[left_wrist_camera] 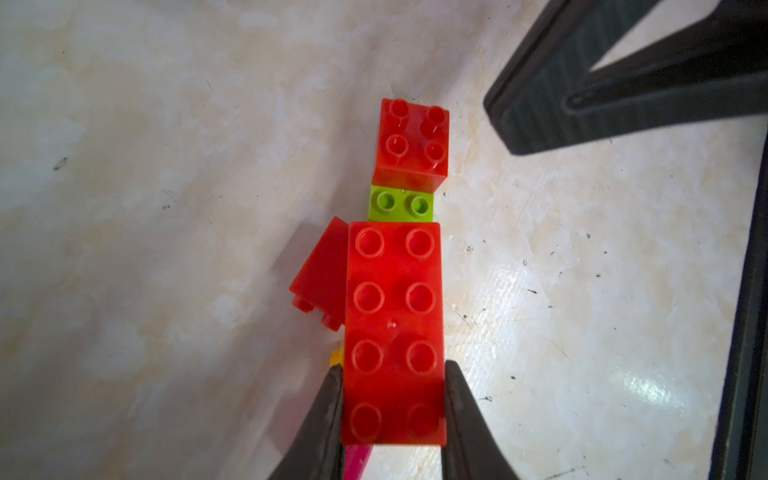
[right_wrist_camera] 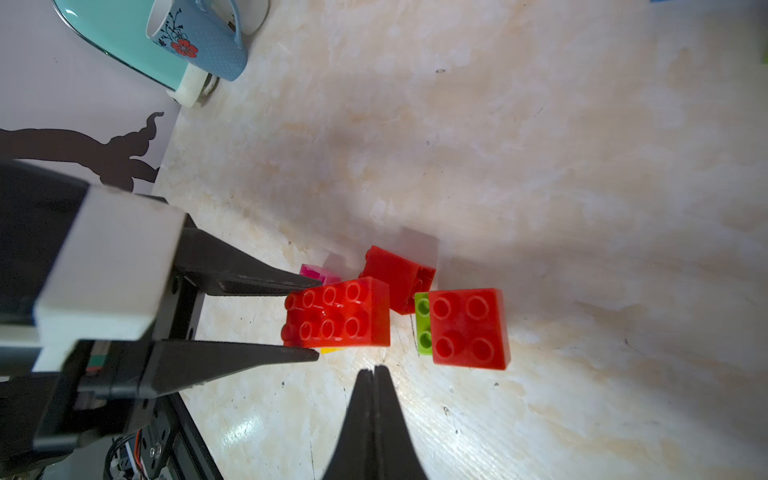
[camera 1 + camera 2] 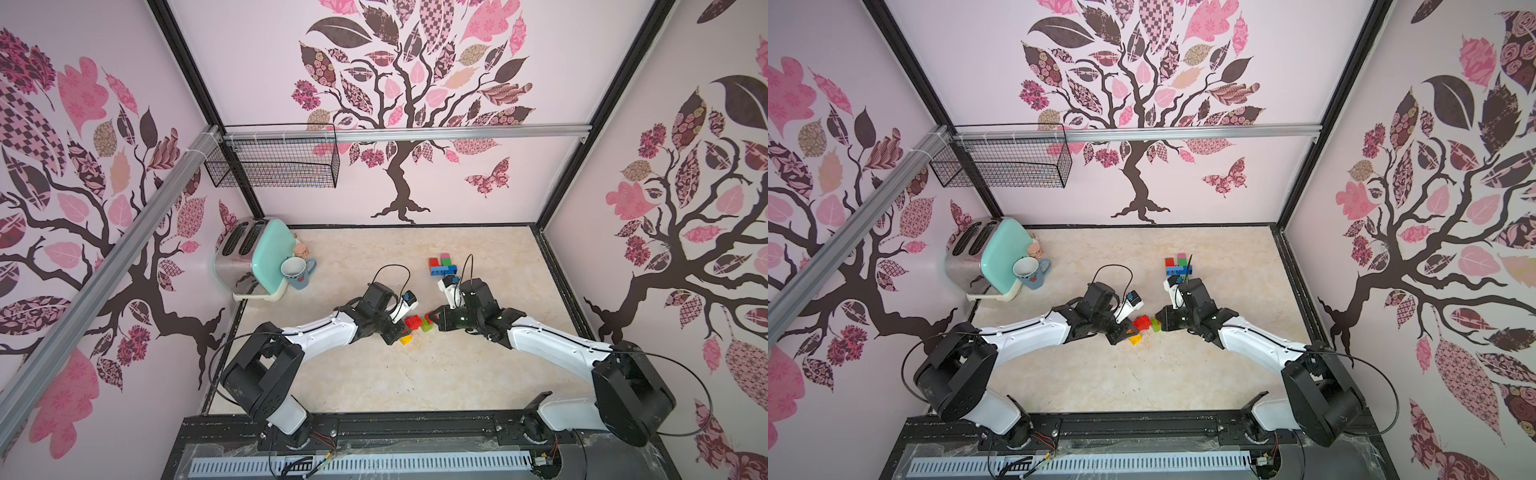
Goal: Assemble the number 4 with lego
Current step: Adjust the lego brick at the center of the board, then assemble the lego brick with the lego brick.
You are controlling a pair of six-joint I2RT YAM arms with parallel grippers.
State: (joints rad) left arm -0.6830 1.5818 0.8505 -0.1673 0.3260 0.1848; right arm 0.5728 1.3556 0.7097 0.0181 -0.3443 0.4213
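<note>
My left gripper [image 1: 392,370] is shut on one end of a long red lego brick [image 1: 392,316], studs up, low over the table. Just beyond that brick's far end, a square red brick [image 1: 413,141] sits on a green one [image 1: 401,203]. Another red brick [image 1: 322,282] lies tipped on its side beside the long one. Pink [image 1: 355,457] and yellow [image 1: 336,357] pieces peek from under it. My right gripper [image 2: 373,370] is shut with nothing in it, tips close to the long red brick [image 2: 338,311]. In both top views the two grippers face each other over this cluster [image 3: 415,326] [image 3: 1144,324].
A stack of blue, red, green and pink bricks [image 3: 442,266] stands behind the right wrist. A toaster [image 3: 253,257] and a blue mug [image 3: 297,272] occupy the back left corner. A wire basket [image 3: 274,162] hangs on the back wall. Walls enclose three sides.
</note>
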